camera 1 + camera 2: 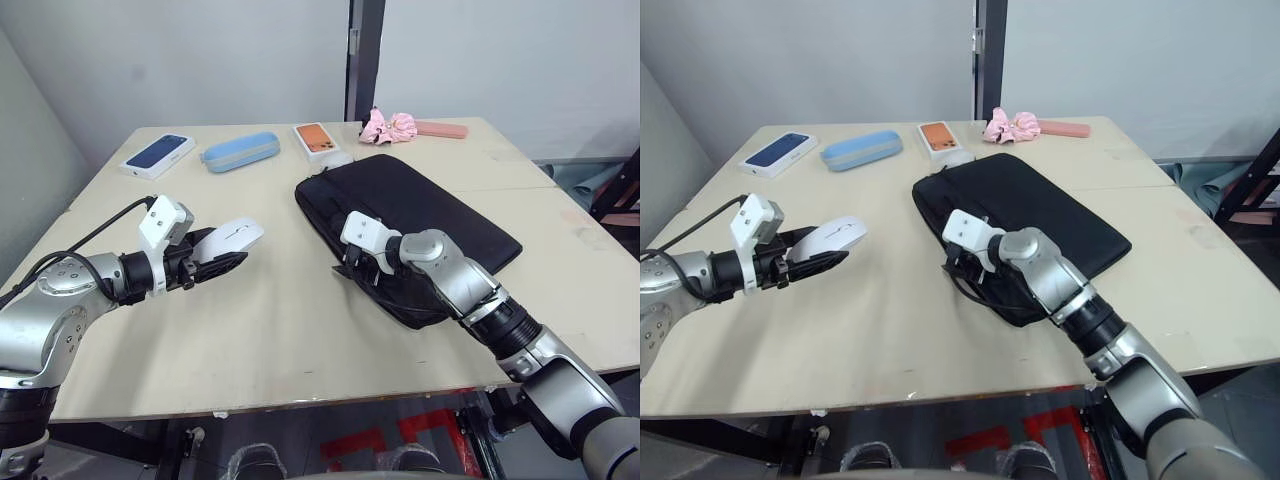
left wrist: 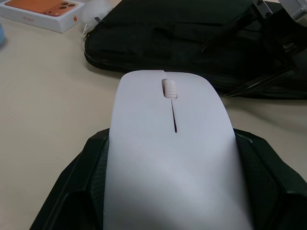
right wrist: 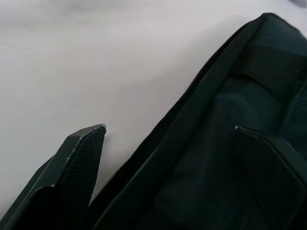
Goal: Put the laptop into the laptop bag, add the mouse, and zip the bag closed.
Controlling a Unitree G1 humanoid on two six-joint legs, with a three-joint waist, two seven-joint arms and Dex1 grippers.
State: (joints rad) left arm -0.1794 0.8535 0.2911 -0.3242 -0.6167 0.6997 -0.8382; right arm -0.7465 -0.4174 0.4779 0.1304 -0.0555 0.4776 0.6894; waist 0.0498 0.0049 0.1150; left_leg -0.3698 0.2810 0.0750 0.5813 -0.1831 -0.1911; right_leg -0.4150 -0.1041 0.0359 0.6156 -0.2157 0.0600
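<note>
So, L gripper (image 1: 215, 262): I had it clamped on flat white oval mouse (image 1: 228, 238), off table, ready for bag.
R gripper (image 3: 168, 139): fingers spread astride black fabric laptop bag (image 1: 420, 215) edge, prob. to hold the mouth open.

The mouse (image 2: 172, 158) covers the left tool (image 2: 170, 191), its rear cut off.

Both arms are rounded silver-grey metal shells with black joints, each wrist carrying a white boxy camera block. A black cable loops along the left arm (toward its white block). The left gripper (image 1: 215, 262) and right gripper (image 1: 352, 268) have black, finely textured, wedge-tipped fingers (image 3: 81, 158).
</note>
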